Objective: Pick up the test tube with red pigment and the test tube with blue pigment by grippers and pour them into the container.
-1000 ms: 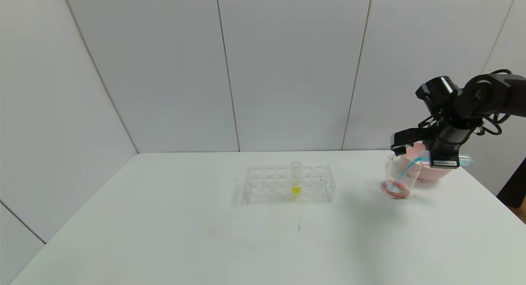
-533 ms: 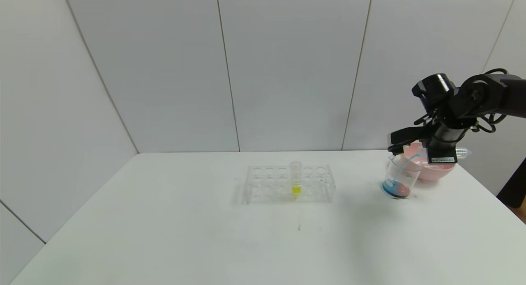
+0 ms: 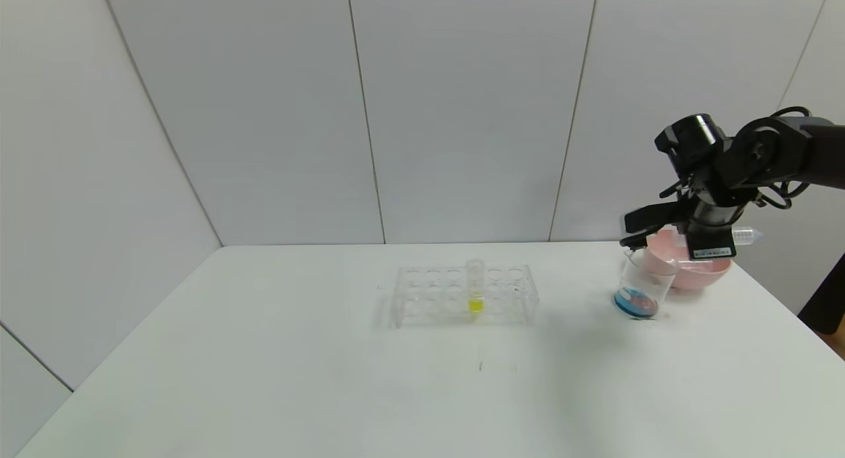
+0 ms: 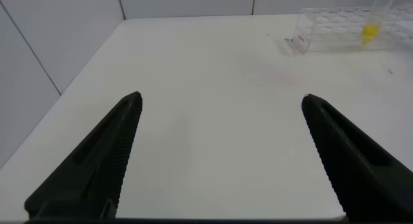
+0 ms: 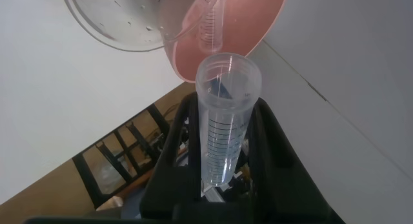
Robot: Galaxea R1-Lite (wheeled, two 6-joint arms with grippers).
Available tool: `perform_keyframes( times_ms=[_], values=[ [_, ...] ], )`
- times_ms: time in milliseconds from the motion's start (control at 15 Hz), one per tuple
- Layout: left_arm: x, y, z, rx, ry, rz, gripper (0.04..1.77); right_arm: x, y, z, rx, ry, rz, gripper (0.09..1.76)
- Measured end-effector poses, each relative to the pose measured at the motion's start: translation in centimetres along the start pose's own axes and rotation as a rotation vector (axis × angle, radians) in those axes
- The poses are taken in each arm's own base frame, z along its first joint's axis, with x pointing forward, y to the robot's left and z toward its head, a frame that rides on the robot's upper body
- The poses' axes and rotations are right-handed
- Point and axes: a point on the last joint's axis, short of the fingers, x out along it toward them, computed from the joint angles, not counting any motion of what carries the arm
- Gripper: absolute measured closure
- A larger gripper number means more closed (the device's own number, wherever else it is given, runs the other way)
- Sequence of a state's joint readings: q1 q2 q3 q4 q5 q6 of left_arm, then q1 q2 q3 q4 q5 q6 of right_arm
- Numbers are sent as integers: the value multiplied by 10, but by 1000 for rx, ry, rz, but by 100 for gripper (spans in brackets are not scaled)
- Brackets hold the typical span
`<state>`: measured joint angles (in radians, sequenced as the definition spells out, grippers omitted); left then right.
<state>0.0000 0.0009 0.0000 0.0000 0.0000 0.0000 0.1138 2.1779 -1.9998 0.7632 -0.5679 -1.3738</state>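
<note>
My right gripper [image 3: 634, 237] hangs over the container [image 3: 643, 283] at the table's far right. It is shut on the test tube with blue pigment [image 3: 744, 235], which lies almost level. In the right wrist view this tube [image 5: 222, 121] sits between the gripper [image 5: 226, 101] fingers, clear and with no blue liquid showing in it. The container's rim [image 5: 122, 24] lies just past its mouth. Blue liquid over red liquid [image 3: 635, 305] fills the container's bottom. A second clear graduated tube [image 5: 210, 27] shows in the pink bowl [image 5: 245, 24]. My left gripper [image 4: 222, 98] is open over bare table.
The pink bowl [image 3: 690, 266] stands right behind the container, near the table's right edge. A clear rack [image 3: 462, 296] in mid-table holds one tube with yellow liquid [image 3: 475, 286]. That rack [image 4: 335, 33] shows far off in the left wrist view.
The blue stream from the held tube into the container has stopped, and blue now lies over the red. My right gripper has risen slightly and shifted left.
</note>
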Motion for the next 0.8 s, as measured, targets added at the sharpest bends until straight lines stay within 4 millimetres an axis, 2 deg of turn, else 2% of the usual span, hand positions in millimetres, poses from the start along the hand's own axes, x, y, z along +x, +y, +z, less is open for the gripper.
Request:
perform_keyframes(
  times_ms=[800],
  values=[
    [0, 0, 0, 0, 0, 0, 5, -8, -1, 2, -25, 9, -17, 136]
  ],
)
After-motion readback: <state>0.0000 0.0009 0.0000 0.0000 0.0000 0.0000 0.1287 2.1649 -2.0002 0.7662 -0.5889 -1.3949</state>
